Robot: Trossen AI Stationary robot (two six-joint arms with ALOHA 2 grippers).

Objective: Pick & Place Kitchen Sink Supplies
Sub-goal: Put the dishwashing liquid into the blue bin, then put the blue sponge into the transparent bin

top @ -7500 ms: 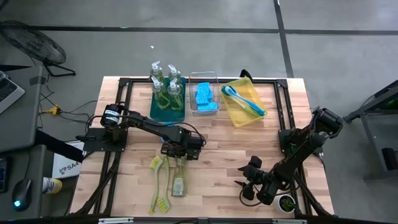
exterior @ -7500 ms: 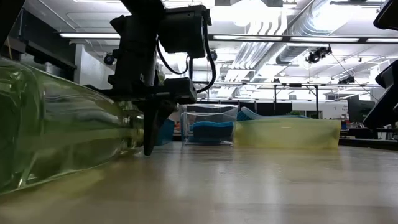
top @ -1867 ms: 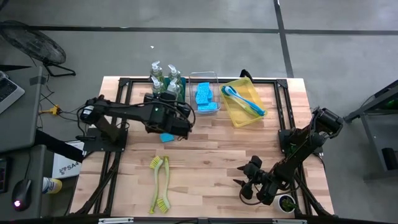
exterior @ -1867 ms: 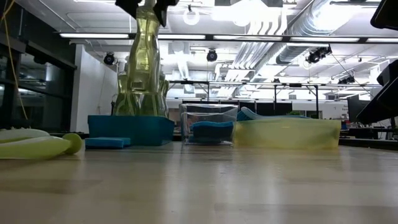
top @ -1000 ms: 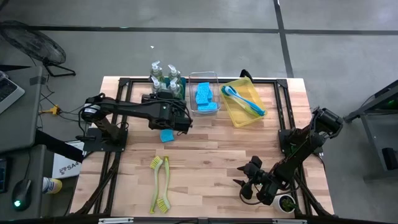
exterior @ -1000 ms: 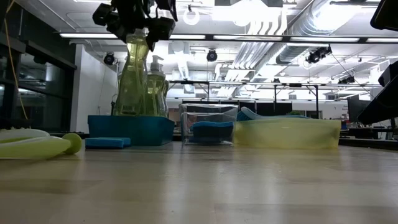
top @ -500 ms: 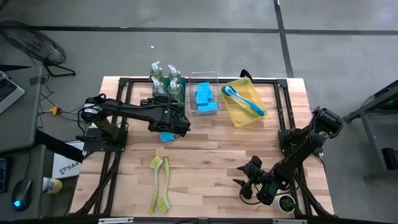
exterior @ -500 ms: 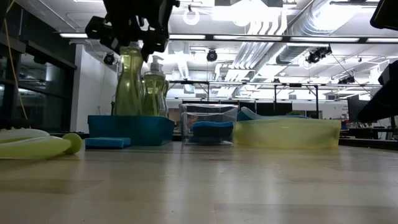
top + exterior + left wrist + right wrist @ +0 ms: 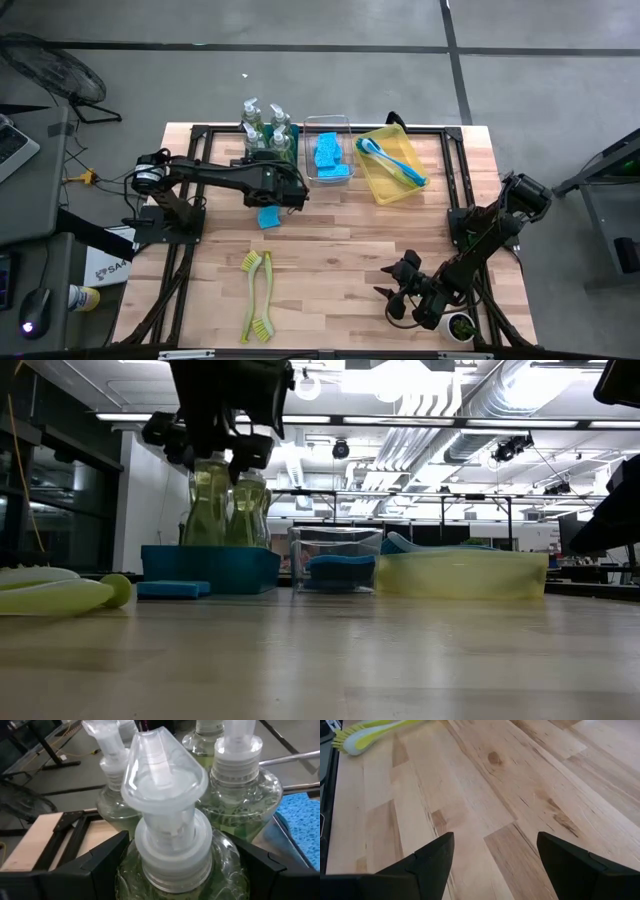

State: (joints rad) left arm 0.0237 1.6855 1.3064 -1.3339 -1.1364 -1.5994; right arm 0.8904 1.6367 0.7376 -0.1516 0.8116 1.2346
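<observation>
Soap bottle (image 9: pixel 170 845) in left claw (image 9: pixel 172 870), seemingly.

right gripper (image 9: pixel 492 857): jaws apart, nothing between | below: bare wooden table (image 9: pixel 485 785) | far corner: yellow-green dish brush (image 9: pixel 370 732)

Pale wood counter (image 9: pixel 340 250), plank top, black frame rails at both sides. Three bins along far edge: teal bin (image 9: pixel 268 182), clear bin (image 9: pixel 329 128) beside it, yellow bin (image 9: pixel 393 186) tilted. Grey floor; black fan (image 9: pixel 45 62) far left.
</observation>
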